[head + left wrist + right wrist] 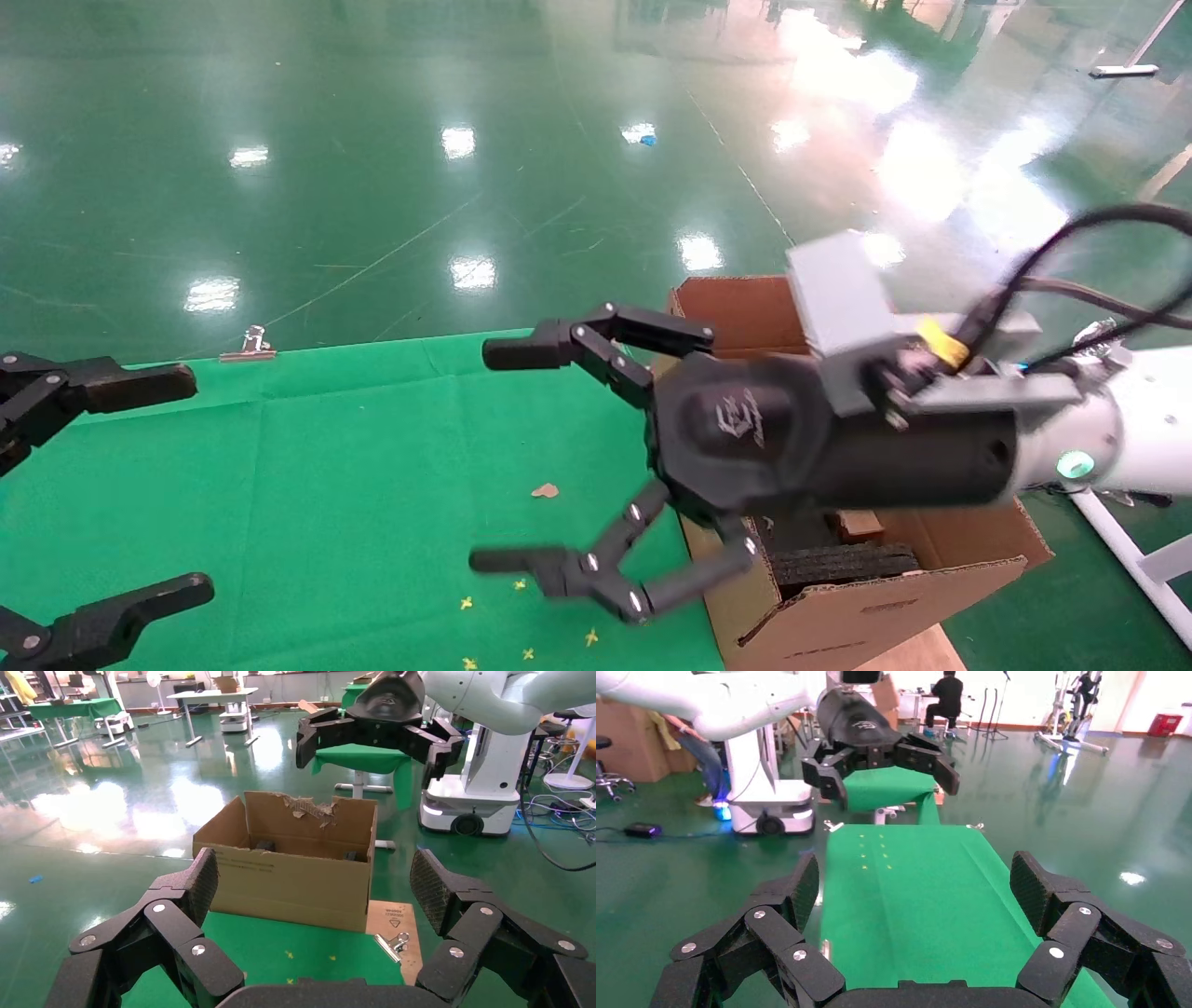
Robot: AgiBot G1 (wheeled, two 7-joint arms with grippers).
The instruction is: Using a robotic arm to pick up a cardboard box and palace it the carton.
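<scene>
My right gripper (494, 457) wide open, nothing held, hovering over green cloth (354, 485) just off carton's near side. Carton (866, 596) at 4 o'clock in head view, flaps up, black foam (838, 562) inside. Cardboard box not in sight in any view; cannot tell whether it already sits in carton behind my arm. Left gripper (102, 485) parked at 8 o'clock, open too, empty. Judgement: either between picks or reaching out. Next move calls for locating box on cloth first, then level approach, jaws straddling slim edges.
</scene>
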